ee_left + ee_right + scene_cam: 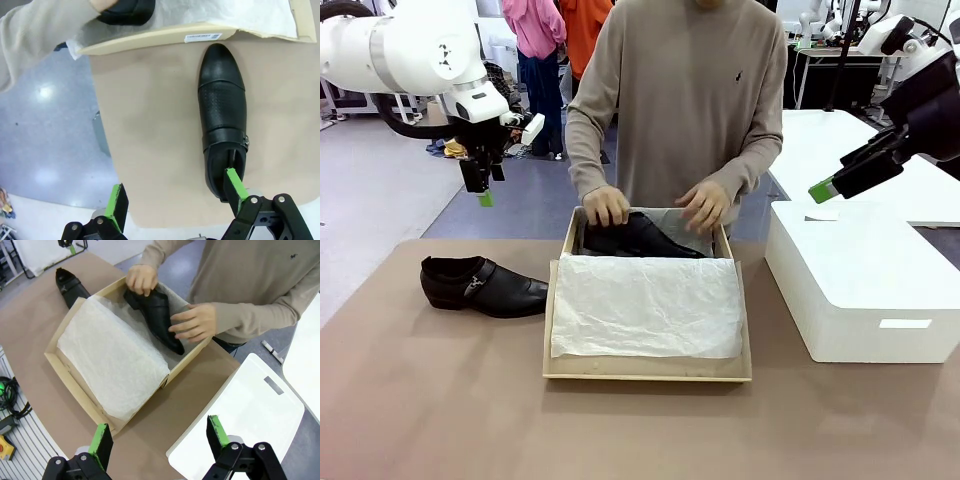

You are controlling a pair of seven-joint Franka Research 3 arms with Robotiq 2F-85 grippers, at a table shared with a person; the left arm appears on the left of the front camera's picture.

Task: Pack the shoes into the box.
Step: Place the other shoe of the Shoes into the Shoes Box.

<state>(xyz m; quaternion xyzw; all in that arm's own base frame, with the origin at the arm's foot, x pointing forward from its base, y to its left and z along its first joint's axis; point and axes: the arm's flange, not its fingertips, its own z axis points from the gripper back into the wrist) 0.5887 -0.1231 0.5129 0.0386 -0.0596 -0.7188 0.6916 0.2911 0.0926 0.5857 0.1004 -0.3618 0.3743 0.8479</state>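
One glossy black shoe (485, 286) with a silver buckle lies on its own on the brown table, left of the tan box (548, 340). White tissue paper (645, 305) drapes over the box's near part. A person at the far side holds the other shoe (642, 238) with both hands inside the box's far part. My left gripper (484, 192) hangs open high above the table's far left; in its wrist view the left gripper (176, 197) looks down beside the lone shoe (222, 110). My right gripper (825, 190) hovers open over the white box, and the right gripper (160, 437) looks down on the box (70, 380) and the held shoe (157, 317).
A large white rectangular box (860, 290) stands at the table's right. The person's torso and arms lean over the far edge. Bare tabletop lies in front of the tan box and around the lone shoe. Floor and other tables show beyond.
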